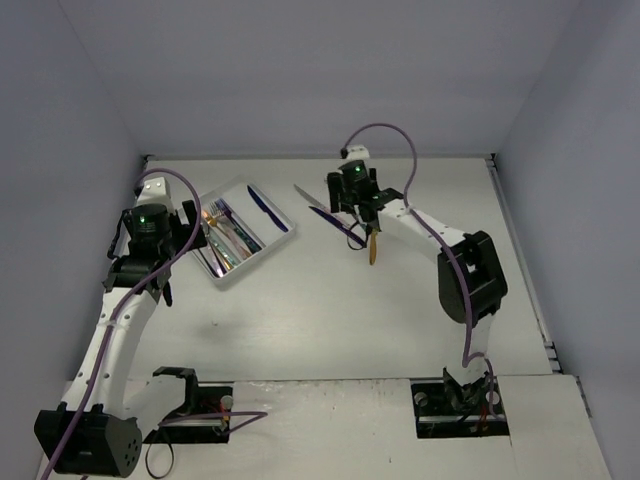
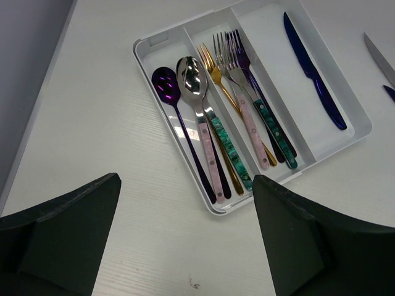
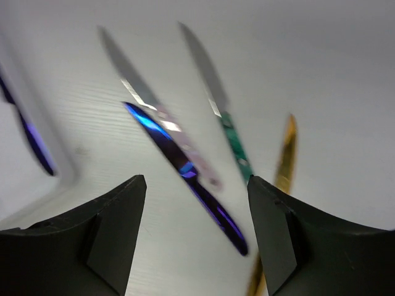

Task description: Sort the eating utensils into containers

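The white tray (image 1: 284, 222) lies at the left, but right of centre in the left wrist view (image 2: 143, 50). Its left compartment holds a purple spoon (image 2: 166, 86) and a silver spoon (image 2: 192, 77). The middle one holds several forks (image 2: 231, 55), the right one a dark blue knife (image 2: 311, 74). My left gripper (image 1: 188, 238) is open and empty above the table just short of the tray's near end (image 2: 185, 246). My right gripper (image 1: 358, 215) is open and empty above loose knives (image 3: 194, 240): purple (image 3: 185, 169), pink-handled (image 3: 145, 95), teal-handled (image 3: 216, 92) and gold (image 3: 285, 157).
Grey walls enclose the table on the left, back and right. The tray's corner (image 3: 62, 176) shows at the left of the right wrist view. Two loose knife tips (image 2: 378, 55) lie just right of the tray.
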You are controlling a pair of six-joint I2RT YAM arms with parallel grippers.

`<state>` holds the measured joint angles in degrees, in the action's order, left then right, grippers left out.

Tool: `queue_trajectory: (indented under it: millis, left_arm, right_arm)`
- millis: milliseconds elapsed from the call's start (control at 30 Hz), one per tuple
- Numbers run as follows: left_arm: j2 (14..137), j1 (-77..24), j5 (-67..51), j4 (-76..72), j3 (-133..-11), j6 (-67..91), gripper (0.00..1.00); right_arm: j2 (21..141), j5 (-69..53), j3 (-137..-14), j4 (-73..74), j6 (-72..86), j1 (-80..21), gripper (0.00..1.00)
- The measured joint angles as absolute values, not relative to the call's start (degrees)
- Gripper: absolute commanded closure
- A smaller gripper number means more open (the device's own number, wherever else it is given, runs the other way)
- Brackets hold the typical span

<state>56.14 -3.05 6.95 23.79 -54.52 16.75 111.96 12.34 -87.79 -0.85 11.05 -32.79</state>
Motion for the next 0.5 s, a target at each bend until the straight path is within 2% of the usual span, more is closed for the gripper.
queue_trajectory:
  millis: [233,500]
  left_arm:
    - [56.1,-3.0,6.4,23.8,-54.5,16.8,0.14]
    - [56.1,-3.0,6.2,23.8,-54.5,16.8,0.14]
  right_arm:
    - [108.6,14.0,-74.2,0.7,18.1,-24.2,0.38]
    - [108.6,11.8,-71.4,1.5,21.7,-23.1,0.47]
